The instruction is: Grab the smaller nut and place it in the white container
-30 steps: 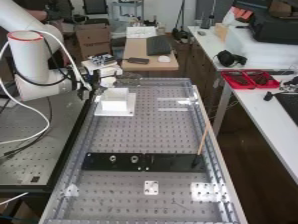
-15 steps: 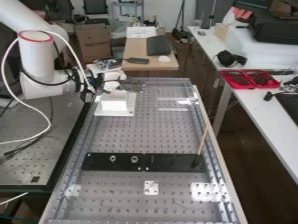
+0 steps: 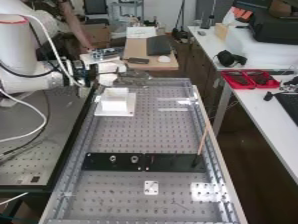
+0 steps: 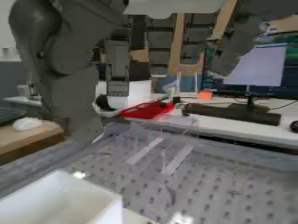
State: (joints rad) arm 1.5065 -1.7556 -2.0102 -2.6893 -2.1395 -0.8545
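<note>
The smaller nut stands on the black bar, well apart from the hand (image 3: 137,78); white container (image 3: 115,102) sits at the far left of the perforated bench (image 3: 166,135), on a white base plate (image 3: 127,111), with the hand just beyond its far side; hand is open, fingers (image 4: 118,65) extended, no grip on anything I can see.

Counts: one white container; one larger nut (image 3: 113,159); one smaller nut; both parts stand on the one black bar (image 3: 173,163), near side, well apart from the hand, smaller nut to the left of the larger nut.

Around: thin stick (image 3: 202,140) rises tilted from the bar's right end; small white plate (image 3: 151,185) lies flat, nearer than the bar; white arm (image 3: 18,52) comes in from the left; red tray (image 3: 250,85) on the side table (image 3: 266,107), right.
</note>
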